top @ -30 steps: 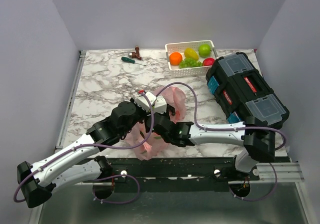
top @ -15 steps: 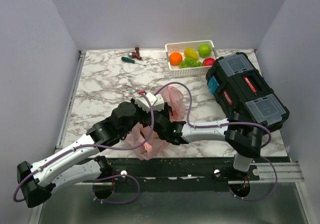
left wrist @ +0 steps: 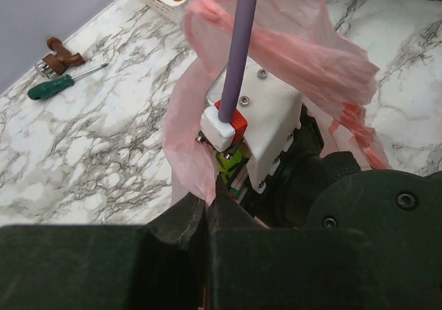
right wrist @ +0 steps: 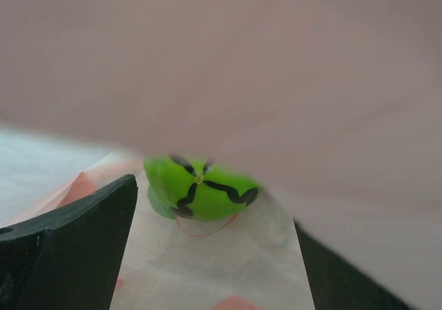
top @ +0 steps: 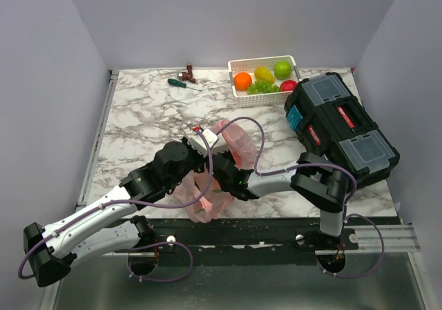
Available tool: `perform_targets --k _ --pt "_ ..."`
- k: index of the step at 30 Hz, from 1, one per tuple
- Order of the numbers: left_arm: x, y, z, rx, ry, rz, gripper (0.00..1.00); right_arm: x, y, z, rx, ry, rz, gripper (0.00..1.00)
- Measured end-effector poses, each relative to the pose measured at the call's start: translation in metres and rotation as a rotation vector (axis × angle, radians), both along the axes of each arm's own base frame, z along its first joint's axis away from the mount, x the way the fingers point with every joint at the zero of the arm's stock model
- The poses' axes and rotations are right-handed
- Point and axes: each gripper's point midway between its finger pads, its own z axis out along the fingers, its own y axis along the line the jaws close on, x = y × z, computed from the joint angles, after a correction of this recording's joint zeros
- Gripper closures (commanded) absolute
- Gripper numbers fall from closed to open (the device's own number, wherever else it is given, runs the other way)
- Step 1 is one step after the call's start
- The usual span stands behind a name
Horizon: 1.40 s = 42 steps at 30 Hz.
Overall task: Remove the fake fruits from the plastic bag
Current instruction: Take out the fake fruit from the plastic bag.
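A: Left pincer (left wrist: 207, 203)?
B: Closed tight, pinching a fold at the edge of the pink plastic bag (left wrist: 276, 41). The bag sits at the near middle of the table (top: 145, 117).
A: Right pincer (right wrist: 214, 213)?
B: Inside the bag, fingers wide apart, gripping nothing. A green fruit (right wrist: 200, 194) with black lines lies just ahead, on the film.
A: Others?
B: Orange (top: 242, 81), lemon (top: 264, 74), green apple (top: 282, 68), grapes (top: 261, 87) and red apple (top: 289, 85) are in the white basket (top: 238, 65), far side.
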Motion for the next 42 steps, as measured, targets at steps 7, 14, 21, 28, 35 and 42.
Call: perform_targets --k 7,14,21,28,35,42 --pt "-0.002 -0.003 -0.001 -0.01 0.009 -0.015 1.0 0.01 0.003 -0.019 -0.003 -0.029 0.007 0.08" --pt "-0.004 -0.005 -0.001 -0.012 0.014 -0.025 1.0 0.018 0.003 -0.034 -0.011 -0.042 0.002 0.15" --pt "-0.005 -0.007 -0.001 -0.013 0.015 -0.031 1.0 0.027 0.005 -0.035 -0.021 -0.057 -0.004 0.54" --pt "-0.006 -0.007 0.0 -0.017 0.012 -0.034 1.0 0.023 0.01 -0.033 -0.026 -0.043 0.034 0.67" --pt "-0.007 -0.007 0.003 -0.023 0.006 -0.036 1.0 0.013 0.016 -0.001 0.014 -0.023 0.104 0.76" --pt "-0.006 -0.005 0.003 -0.016 -0.002 -0.031 1.0 -0.013 0.003 0.02 0.063 0.04 0.185 0.79"
